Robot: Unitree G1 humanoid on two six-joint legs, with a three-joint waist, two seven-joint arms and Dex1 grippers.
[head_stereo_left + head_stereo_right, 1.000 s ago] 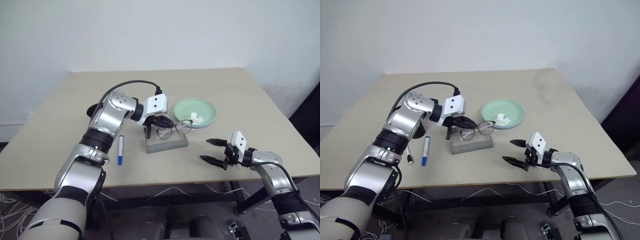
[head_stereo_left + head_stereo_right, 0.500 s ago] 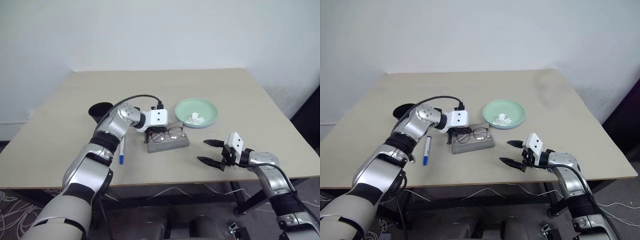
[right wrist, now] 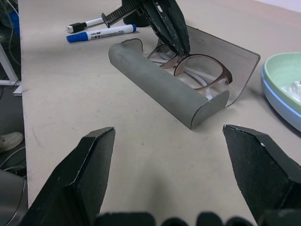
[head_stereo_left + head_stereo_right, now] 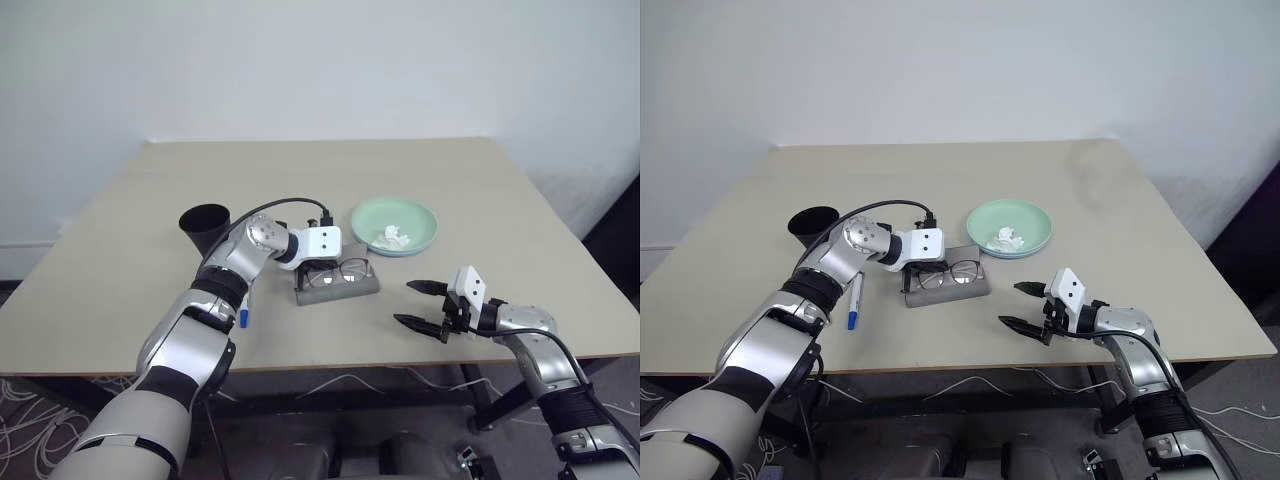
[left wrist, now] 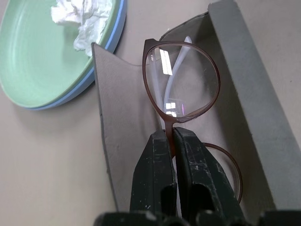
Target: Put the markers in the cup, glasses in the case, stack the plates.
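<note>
Both lenses of the glasses (image 5: 181, 82) now sit lowered into the case (image 5: 249, 89).

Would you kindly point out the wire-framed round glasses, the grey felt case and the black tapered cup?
wire-framed round glasses (image 5: 181, 80), left wrist view, upper lens.
grey felt case (image 3: 160, 89), right wrist view, rounded front wall.
black tapered cup (image 4: 205, 228), left eye view, side wall.
</note>
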